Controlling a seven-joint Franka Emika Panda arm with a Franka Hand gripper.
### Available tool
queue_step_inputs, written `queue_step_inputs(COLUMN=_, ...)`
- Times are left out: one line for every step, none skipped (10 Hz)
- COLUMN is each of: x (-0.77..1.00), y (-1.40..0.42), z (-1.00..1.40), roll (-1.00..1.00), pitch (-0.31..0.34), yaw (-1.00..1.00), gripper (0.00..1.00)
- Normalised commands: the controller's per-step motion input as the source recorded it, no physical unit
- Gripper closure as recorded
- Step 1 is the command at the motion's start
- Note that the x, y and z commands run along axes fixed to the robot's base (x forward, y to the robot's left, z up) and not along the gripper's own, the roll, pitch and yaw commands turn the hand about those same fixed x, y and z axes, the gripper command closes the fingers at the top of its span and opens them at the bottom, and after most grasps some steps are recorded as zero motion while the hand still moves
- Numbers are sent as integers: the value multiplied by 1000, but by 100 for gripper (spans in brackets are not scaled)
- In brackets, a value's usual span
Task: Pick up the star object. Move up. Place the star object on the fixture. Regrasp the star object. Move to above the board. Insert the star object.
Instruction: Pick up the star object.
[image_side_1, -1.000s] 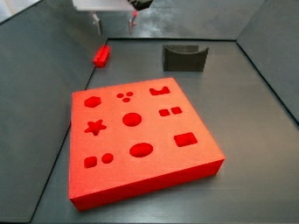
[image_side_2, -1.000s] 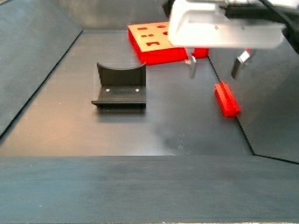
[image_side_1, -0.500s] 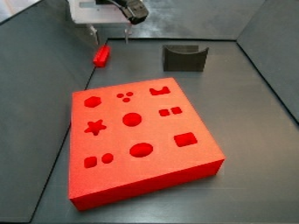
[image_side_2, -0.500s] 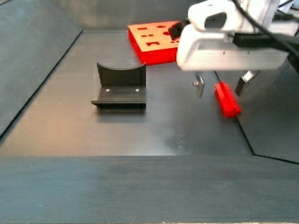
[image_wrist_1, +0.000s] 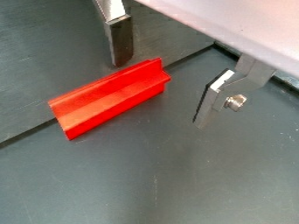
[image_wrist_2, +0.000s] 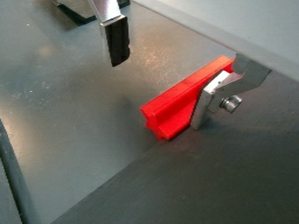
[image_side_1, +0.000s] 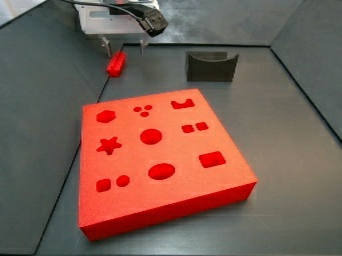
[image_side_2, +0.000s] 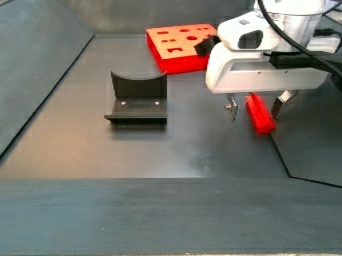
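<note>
The star object (image_side_1: 116, 63) is a short red bar lying flat on the dark floor near the far left wall, also seen as the star object (image_side_2: 262, 116). My gripper (image_side_1: 123, 47) hangs low right over it, open, fingers on either side. In both wrist views the star object (image_wrist_1: 110, 97) (image_wrist_2: 184, 107) lies between the open fingers, close against one silver finger (image_wrist_2: 212, 105) and apart from the other finger (image_wrist_2: 117, 42). Nothing is gripped. The fixture (image_side_1: 210, 66) stands to the right of the gripper. The board (image_side_1: 160, 160) lies nearer the front.
Grey walls enclose the floor; the star object lies close to a floor seam (image_wrist_1: 193, 58) and the side wall (image_side_2: 314, 150). The fixture (image_side_2: 136, 98) and the board (image_side_2: 181, 42) stand apart from the gripper (image_side_2: 254, 108).
The gripper has come down and shifted over the star object, so its fingers now straddle it. The star object, fixture and board have not moved.
</note>
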Motion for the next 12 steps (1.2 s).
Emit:
queue_step_inputs(x=1000, y=0, z=-760, roll=0, pitch=237, yaw=0, gripper=0)
queue_step_inputs(x=1000, y=0, z=-689, roll=0, pitch=227, yaw=0, gripper=0)
queue_step_inputs(x=1000, y=94, z=-480, roll=0, pitch=204, yaw=0, gripper=0)
queue_step_inputs(x=983, y=143, z=-329, roll=0, pitch=214, yaw=-31, gripper=0)
queue_step_inputs(x=903, y=137, z=-217, roll=-13, pitch=221, yaw=-91, gripper=0)
queue_step_inputs(x=949, y=154, z=-160, roll=-21, pitch=223, yaw=-69, gripper=0)
queue_step_inputs(x=1000, y=177, z=-20, roll=-11, pitch=179, yaw=-54, gripper=0)
queue_step_inputs(x=1000, y=183, z=0, roll=0, pitch=131, yaw=-51, gripper=0)
queue_step_inputs(x=1000, y=151, z=57, roll=-4, pitch=110, yaw=-40, gripper=0)
queue_step_inputs(x=974, y=126, z=23, roll=-19, pitch=150, yaw=-91, gripper=0)
queue_step_inputs(x=291, y=3, z=-86, roll=-24, pitch=100, yaw=-34, gripper=0)
queue_step_inputs(x=0, y=14, z=-97, roll=0, pitch=124, yaw=-14, gripper=0)
